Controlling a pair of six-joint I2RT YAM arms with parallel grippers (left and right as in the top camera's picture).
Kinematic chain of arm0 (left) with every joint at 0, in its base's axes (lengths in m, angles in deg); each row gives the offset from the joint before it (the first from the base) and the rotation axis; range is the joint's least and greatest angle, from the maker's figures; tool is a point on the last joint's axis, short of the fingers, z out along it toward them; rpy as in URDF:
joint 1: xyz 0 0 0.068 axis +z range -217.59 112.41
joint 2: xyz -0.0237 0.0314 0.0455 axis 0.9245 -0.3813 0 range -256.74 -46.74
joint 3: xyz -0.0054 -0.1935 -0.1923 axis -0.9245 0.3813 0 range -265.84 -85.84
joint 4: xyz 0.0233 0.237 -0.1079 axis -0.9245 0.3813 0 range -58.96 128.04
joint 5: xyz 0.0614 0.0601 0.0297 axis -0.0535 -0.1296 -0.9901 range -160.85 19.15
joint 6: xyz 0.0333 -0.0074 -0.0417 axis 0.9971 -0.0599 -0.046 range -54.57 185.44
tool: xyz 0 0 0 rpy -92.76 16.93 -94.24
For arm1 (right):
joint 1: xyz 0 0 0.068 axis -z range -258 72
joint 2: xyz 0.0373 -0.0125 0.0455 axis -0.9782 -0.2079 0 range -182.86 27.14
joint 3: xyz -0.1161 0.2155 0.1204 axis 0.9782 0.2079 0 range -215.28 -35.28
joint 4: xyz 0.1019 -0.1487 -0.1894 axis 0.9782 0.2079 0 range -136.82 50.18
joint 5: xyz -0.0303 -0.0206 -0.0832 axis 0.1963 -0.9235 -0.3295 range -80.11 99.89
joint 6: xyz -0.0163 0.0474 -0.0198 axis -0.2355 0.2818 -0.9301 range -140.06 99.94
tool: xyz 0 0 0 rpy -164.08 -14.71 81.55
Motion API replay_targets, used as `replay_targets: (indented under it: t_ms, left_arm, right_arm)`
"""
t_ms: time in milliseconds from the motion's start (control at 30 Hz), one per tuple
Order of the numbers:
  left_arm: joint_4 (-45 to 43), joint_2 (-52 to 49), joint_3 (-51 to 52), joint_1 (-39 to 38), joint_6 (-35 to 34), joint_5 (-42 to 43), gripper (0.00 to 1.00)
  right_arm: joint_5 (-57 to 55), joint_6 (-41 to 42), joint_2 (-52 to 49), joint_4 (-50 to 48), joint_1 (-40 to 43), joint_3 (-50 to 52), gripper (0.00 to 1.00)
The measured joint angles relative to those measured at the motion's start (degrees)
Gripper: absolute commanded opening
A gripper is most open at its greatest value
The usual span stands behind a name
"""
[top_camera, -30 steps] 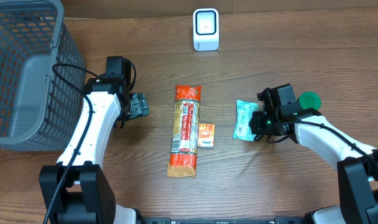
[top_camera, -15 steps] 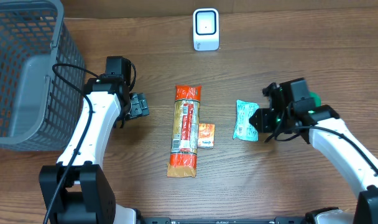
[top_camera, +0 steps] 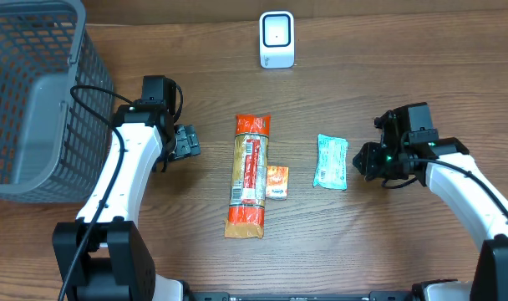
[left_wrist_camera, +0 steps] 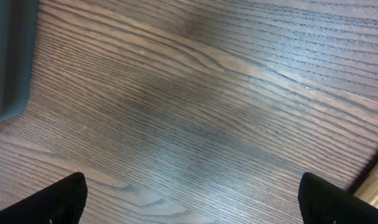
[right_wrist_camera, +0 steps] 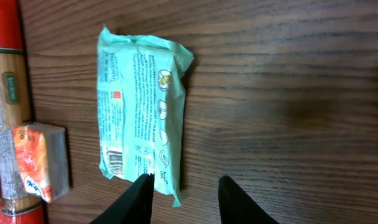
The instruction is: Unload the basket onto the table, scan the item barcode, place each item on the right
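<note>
A teal packet lies flat on the wooden table, printed side up, its barcode near one end. My right gripper hovers just to its right, open, with nothing between the fingers. In the right wrist view the gripper sits over the packet's near corner. The white scanner stands at the back centre. My left gripper is wide open over bare wood, left of the items. In the left wrist view its fingertips show only at the bottom corners.
A long orange package lies mid-table with a small orange box against its right side. Both also show in the right wrist view, the package and the box. A grey plastic basket fills the far left.
My right gripper opened, let go of the teal packet and drew back to the right. The packet stays on the table. The left arm has not moved.
</note>
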Motion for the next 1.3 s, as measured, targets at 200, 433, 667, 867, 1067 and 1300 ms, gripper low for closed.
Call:
replay_targets:
  t_ms: [200, 433, 667, 867, 1067, 1300]
  left_arm:
    - [0.00, 0.00, 0.00, 0.00, 0.00, 0.02, 1.00]
    - [0.02, 0.00, 0.00, 0.00, 0.00, 0.02, 1.00]
    - [0.00, 0.00, 0.00, 0.00, 0.00, 0.02, 1.00]
    - [0.00, 0.00, 0.00, 0.00, 0.00, 0.00, 1.00]
    - [0.00, 0.00, 0.00, 0.00, 0.00, 0.02, 1.00]
    - [0.00, 0.00, 0.00, 0.00, 0.00, 0.02, 1.00]
  right_arm:
    - [-0.02, 0.85, -2.21, 0.07, 0.00, 1.81, 0.33]
    - [-0.02, 1.46, -2.40, -0.07, -0.02, 3.67, 0.30]
    - [0.00, 2.45, -2.40, -1.18, -0.02, 3.67, 0.12]
    - [0.00, 2.99, -2.40, -2.62, -1.40, 3.69, 0.04]
    - [-0.31, 3.10, -2.40, -4.92, -5.16, 3.69, 0.04]
    - [-6.25, 5.81, -2.40, -7.41, -11.61, 3.69, 0.04]
